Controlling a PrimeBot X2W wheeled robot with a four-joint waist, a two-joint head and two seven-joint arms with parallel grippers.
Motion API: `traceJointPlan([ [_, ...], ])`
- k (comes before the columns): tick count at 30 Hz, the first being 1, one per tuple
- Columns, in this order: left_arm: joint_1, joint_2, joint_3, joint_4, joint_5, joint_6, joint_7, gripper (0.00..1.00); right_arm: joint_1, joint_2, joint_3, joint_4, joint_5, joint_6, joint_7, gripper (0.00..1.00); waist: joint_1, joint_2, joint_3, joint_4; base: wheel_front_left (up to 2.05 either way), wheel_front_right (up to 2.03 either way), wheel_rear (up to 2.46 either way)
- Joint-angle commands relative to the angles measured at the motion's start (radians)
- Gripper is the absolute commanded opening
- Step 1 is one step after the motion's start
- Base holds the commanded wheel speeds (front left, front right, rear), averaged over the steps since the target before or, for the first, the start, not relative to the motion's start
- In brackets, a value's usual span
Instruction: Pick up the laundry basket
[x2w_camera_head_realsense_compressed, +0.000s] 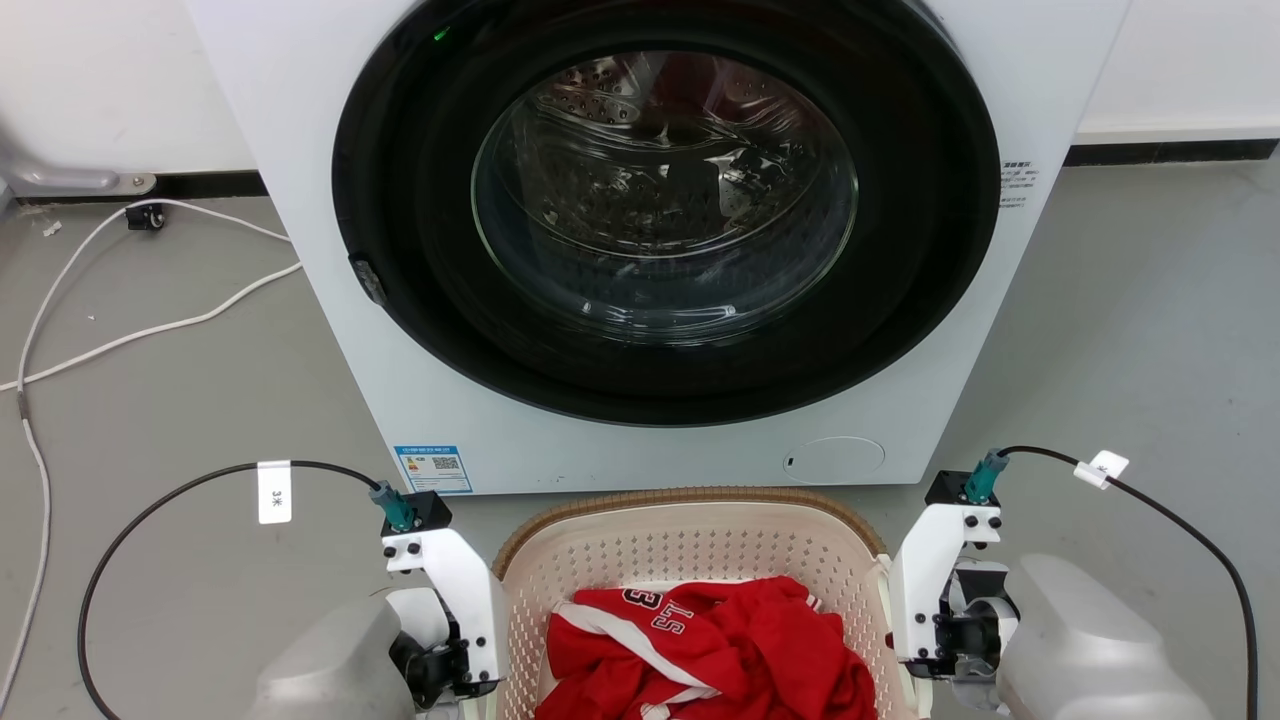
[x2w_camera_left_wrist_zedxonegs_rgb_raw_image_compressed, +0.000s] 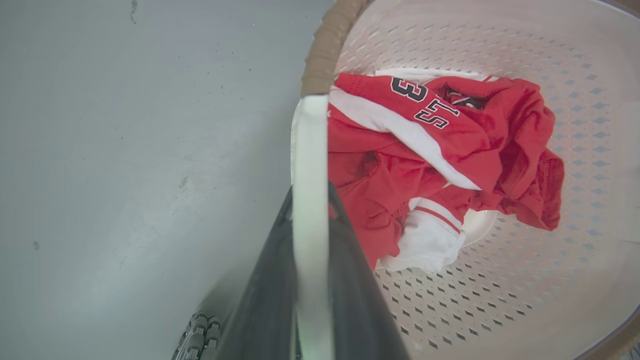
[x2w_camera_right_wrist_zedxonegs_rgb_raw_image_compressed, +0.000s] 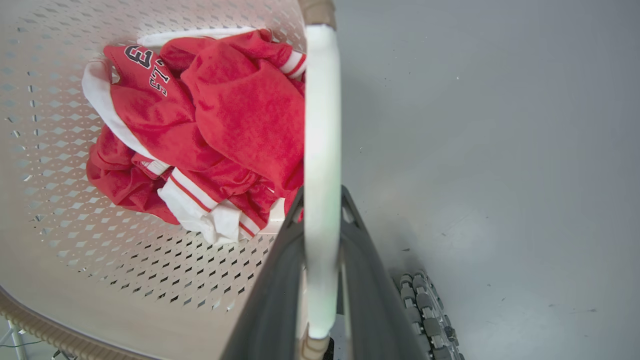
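The laundry basket (x2w_camera_head_realsense_compressed: 690, 545) is cream and perforated with a brown rim, and sits low in the head view in front of the washing machine. A red and white jersey (x2w_camera_head_realsense_compressed: 700, 650) lies crumpled inside it. My left gripper (x2w_camera_left_wrist_zedxonegs_rgb_raw_image_compressed: 310, 200) is shut on the basket's white left handle (x2w_camera_left_wrist_zedxonegs_rgb_raw_image_compressed: 310, 145), one dark finger on each side of it. My right gripper (x2w_camera_right_wrist_zedxonegs_rgb_raw_image_compressed: 322, 200) is shut the same way on the white right handle (x2w_camera_right_wrist_zedxonegs_rgb_raw_image_compressed: 322, 115). In the head view both white wrists (x2w_camera_head_realsense_compressed: 450, 600) (x2w_camera_head_realsense_compressed: 930, 590) flank the basket. Whether the basket rests on the floor, I cannot tell.
The white washing machine (x2w_camera_head_realsense_compressed: 300, 200) stands close behind the basket, its round glass door (x2w_camera_head_realsense_compressed: 665, 200) closed. White cables (x2w_camera_head_realsense_compressed: 150, 330) trail over the grey floor at the left. A treaded wheel (x2w_camera_right_wrist_zedxonegs_rgb_raw_image_compressed: 425, 310) shows beside the right handle, and another (x2w_camera_left_wrist_zedxonegs_rgb_raw_image_compressed: 197, 337) beside the left one.
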Motion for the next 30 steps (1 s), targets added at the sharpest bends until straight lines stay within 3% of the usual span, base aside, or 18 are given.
traceJointPlan([
  [1, -0.015, -0.036, 0.000, -0.020, -0.014, -0.013, -0.004, 0.00, 0.013, 0.028, -0.002, -0.007, -0.002, 0.012, -0.002, 0.00, 0.0000, -0.0001, 0.000, 0.000, 0.00, 0.00, 0.00],
  [30, -0.014, -0.031, -0.023, -0.021, -0.036, -0.013, -0.012, 0.00, 0.022, 0.028, -0.008, -0.007, 0.000, 0.012, 0.001, 0.00, 0.0000, -0.0001, -0.001, -0.001, 0.00, 0.00, 0.00],
])
